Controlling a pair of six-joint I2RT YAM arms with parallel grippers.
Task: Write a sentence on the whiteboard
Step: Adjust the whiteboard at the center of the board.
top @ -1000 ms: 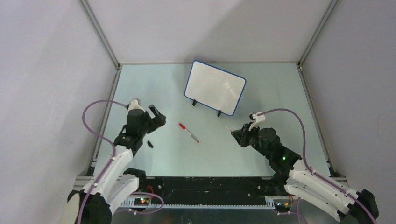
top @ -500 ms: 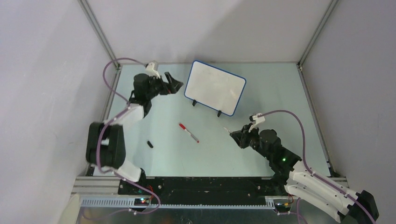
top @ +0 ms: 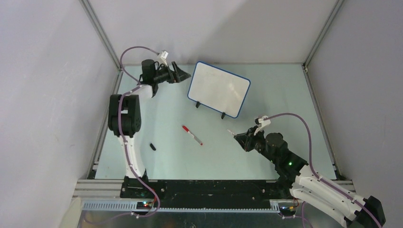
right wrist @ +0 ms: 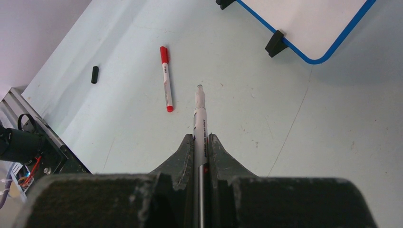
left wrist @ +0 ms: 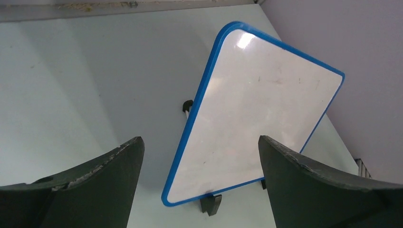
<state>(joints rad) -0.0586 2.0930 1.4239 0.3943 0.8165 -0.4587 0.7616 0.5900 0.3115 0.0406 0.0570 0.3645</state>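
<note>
The whiteboard (top: 219, 89) stands on two black feet at the back middle of the table; it also shows in the left wrist view (left wrist: 256, 123) and its corner in the right wrist view (right wrist: 313, 23). Its face is blank; no sentence shows on it. My left gripper (top: 180, 74) is open and empty just left of the board's left edge, facing it (left wrist: 199, 156). My right gripper (top: 240, 137) is shut on an uncapped white marker (right wrist: 199, 118), tip forward, in front of the board and apart from it.
A red-capped marker (top: 192, 135) lies mid-table, also in the right wrist view (right wrist: 166, 78). A small black cap (top: 153, 147) lies near the left, seen too in the right wrist view (right wrist: 94, 74). Grey walls enclose the table.
My left arm has swung from the near left of the table up to the back, beside the whiteboard's left edge. My right gripper has barely moved with its marker.
</note>
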